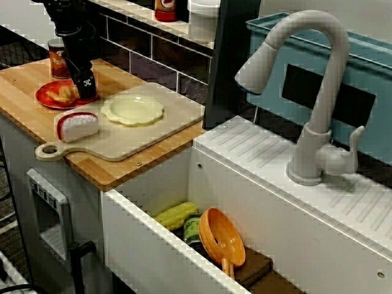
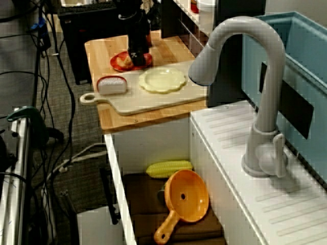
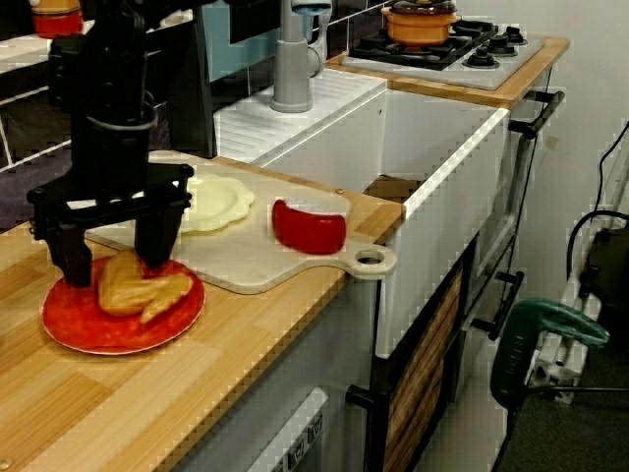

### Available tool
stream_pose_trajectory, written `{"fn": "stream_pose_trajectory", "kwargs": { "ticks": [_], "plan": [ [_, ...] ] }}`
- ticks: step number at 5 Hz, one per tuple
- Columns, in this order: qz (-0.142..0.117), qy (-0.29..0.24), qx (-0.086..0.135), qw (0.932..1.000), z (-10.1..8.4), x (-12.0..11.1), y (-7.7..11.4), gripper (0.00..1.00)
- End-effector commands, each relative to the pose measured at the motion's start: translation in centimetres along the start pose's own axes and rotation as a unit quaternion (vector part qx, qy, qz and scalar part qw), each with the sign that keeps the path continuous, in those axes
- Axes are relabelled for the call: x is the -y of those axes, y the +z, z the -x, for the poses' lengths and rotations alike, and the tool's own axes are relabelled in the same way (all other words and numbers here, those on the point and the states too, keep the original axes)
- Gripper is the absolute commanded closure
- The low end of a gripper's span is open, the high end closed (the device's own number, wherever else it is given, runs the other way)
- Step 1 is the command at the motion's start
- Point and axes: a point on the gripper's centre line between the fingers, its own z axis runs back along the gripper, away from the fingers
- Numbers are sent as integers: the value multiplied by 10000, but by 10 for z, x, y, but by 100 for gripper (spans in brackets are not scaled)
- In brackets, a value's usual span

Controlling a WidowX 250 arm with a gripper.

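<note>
Chicken piece (image 3: 138,287) on red plate (image 3: 79,329), gripper (image 3: 113,258) directly above.
Its jaws stand wide apart, tips down at the chicken, just beside the cutting board (image 3: 246,265).

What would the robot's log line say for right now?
gripper: open | at: toy chicken on red plate | nearby: cutting board, yellow plate

Red plate (image 3: 118,320), pale yellow dish (image 1: 133,109)
</note>
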Motion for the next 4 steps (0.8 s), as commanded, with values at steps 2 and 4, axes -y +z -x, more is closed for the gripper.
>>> {"fn": "stream_pose_trajectory", "kwargs": {
  "ticks": [2, 4],
  "plan": [
    [-303, 72, 67, 9995, -14, -18, 14, 0],
    [-343, 304, 170, 9988, -9, -18, 18, 100]
  ]
}}
